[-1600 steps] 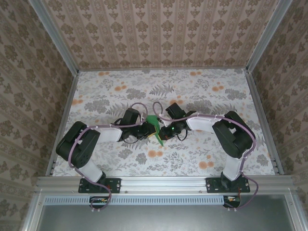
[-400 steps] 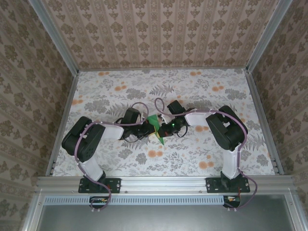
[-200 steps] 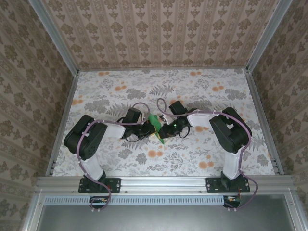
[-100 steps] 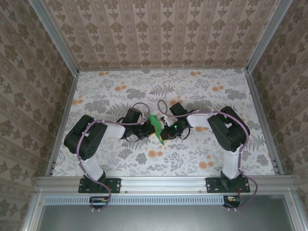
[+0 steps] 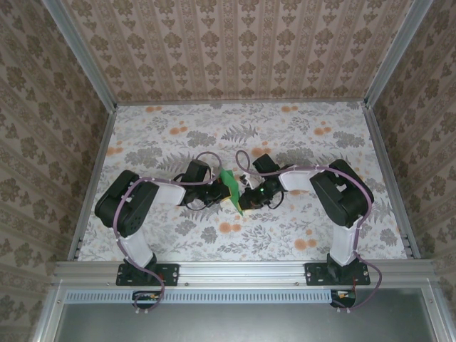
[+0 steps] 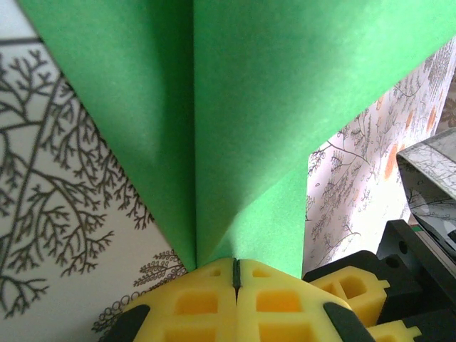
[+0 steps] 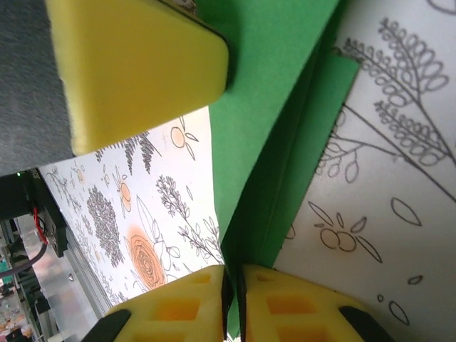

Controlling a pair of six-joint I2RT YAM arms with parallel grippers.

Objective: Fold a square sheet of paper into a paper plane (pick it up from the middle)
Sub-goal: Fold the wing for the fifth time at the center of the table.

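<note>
Paper plane [image 5: 233,191] runs from far-left to near-right, tip pointing near. It sits between the left gripper [image 6: 236,265] and right gripper [image 7: 232,274], the left pinched shut on it, the right still part open.

The folded paper sheet [image 5: 230,187] is plain bright green between yellow foam finger pads [image 6: 210,279], over a white tablecloth [image 5: 299,135] printed with grey ferns and orange blossoms, with beige damask wallpaper [image 5: 242,50] at twelve o'clock.
</note>
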